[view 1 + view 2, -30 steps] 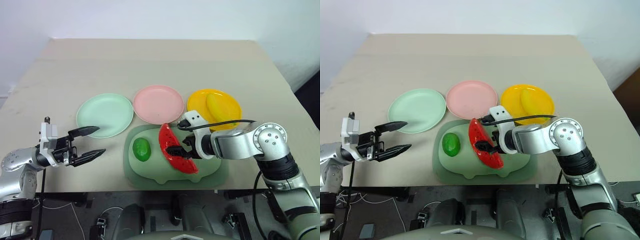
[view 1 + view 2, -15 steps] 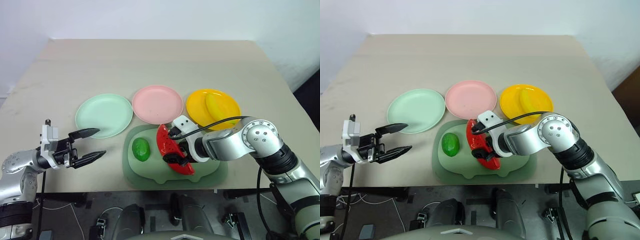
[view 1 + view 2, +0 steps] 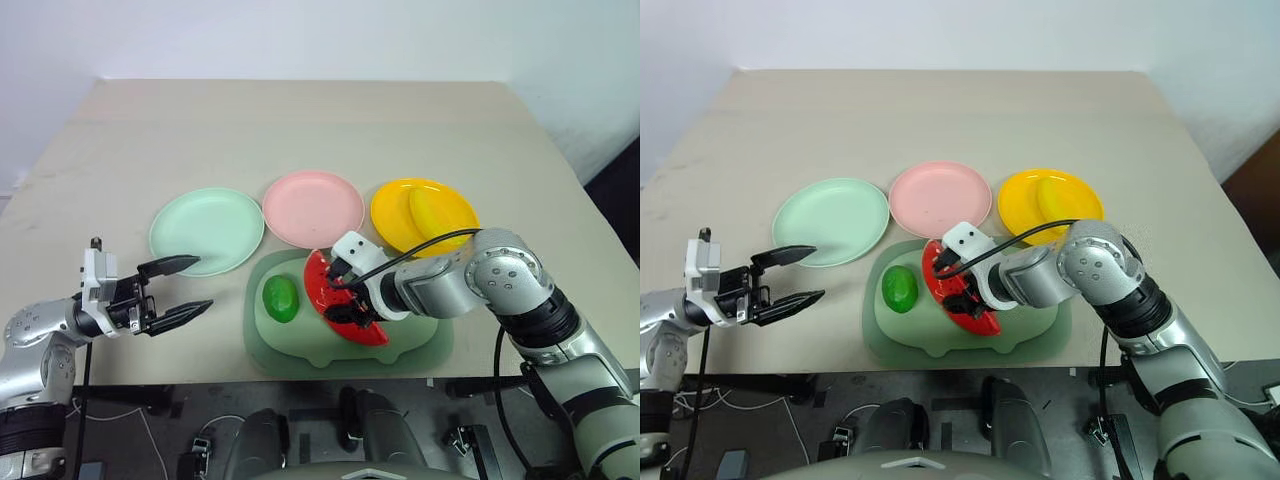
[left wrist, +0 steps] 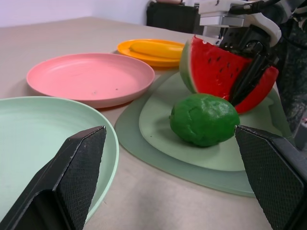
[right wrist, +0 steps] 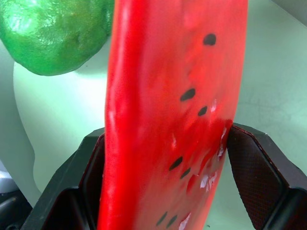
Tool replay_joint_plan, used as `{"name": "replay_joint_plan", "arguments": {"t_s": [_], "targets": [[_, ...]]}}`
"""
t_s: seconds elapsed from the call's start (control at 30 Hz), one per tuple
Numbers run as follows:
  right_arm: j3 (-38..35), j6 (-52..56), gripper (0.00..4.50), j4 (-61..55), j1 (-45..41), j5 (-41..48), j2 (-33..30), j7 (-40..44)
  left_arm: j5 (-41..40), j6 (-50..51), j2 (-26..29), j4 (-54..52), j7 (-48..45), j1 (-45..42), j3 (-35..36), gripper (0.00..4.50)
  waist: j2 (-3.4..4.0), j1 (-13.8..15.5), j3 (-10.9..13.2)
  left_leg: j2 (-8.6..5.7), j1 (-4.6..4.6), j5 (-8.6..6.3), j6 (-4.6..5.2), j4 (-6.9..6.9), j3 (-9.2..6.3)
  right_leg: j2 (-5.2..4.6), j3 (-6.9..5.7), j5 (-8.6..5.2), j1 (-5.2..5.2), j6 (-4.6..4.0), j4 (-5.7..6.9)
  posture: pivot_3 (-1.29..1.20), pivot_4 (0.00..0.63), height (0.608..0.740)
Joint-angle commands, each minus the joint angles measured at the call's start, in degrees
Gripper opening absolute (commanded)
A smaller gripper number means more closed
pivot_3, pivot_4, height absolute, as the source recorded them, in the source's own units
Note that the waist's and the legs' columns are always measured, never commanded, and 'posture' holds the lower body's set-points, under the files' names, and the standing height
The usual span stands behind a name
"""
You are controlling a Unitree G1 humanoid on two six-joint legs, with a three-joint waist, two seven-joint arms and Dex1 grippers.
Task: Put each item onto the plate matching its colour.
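Watermelon wedge point(image 3: 338, 300), glossy red with black seeds, upright on sage mat point(image 3: 420, 340) beside pebbled round green fruit point(image 3: 281, 298); banana point(image 3: 430, 209) on yellow plate point(image 3: 392, 212). Right gripper point(image 3: 349, 297), angled down, pinches wedge's faces. Left gripper point(image 3: 178, 287) level, spread, empty.

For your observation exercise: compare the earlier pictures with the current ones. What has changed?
The right gripper has closed onto the watermelon wedge, rolling its wrist and tipping the wedge more upright on the pig-shaped mat. Unchanged: the open left gripper, the green fruit, the banana and the plates.
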Motion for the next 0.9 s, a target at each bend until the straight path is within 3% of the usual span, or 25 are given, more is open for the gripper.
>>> {"name": "replay_joint_plan", "arguments": {"t_s": [0.03,0.2,0.4,0.57,0.83,0.9], "targets": [[-4.98,1.92,3.22,3.35,-2.96,-1.12,-0.98,7.38,-0.65,-0.15,0.5,-1.03,-0.21,-0.61,0.61,4.5,0.03,0.08,-0.03,-0.01,-0.06,0.0,0.0,-0.01,0.01,-0.01,0.0,0.0,-0.06,0.0,0.0,0.0,0.15,0.736],[-9.33,-1.27,3.22,15.06,-10.17,-10.83,-0.11,15.66,-0.49,-0.21,0.55,-0.45,-0.32,-1.29,0.49,4.5,0.03,0.07,-0.03,-0.09,-0.74,0.01,0.0,0.08,0.02,-0.04,-0.01,0.04,-0.69,0.01,0.06,0.0,0.15,0.736],[-3.93,-14.99,3.22,30.35,-18.56,-31.79,2.96,28.66,-0.24,-0.31,0.62,0.25,-0.53,-2.09,0.38,4.5,0.05,-0.06,-0.02,-0.16,-0.87,0.0,0.02,0.01,0.0,-0.04,-0.13,0.04,-0.75,0.0,0.05,0.0,0.15,0.736],[-2.18,-27.78,3.22,48.29,-24.89,-45.88,10.14,36.87,-0.2,-0.34,0.66,0.06,-0.37,-2.23,0.45,4.5,0.09,-0.34,0.0,-0.26,-0.88,-0.04,0.09,0.0,0.01,-0.08,-0.15,0.05,-0.77,0.02,0.08,0.0,0.15,0.736],[-6.92,-36.7,3.22,64.8,-29.45,-56.6,18.48,42.36,-0.4,-0.14,0.67,-1.29,0.43,-1.31,0.82,4.5,0.15,-0.16,0.04,-0.21,-0.97,-0.03,0.07,0.0,0.04,-0.18,-0.21,0.05,-0.79,0.02,0.11,0.0,0.15,0.736],[-8.19,-37.12,3.94,66.16,-29.83,-58.21,19.41,42.99,-0.38,-0.24,0.65,-1.33,0.51,-1.15,0.81,4.5,0.15,-0.16,0.04,-0.22,-0.99,-0.03,0.06,0.0,0.03,-0.2,-0.22,0.05,-0.78,0.02,0.1,0.0,0.15,0.736]]}}
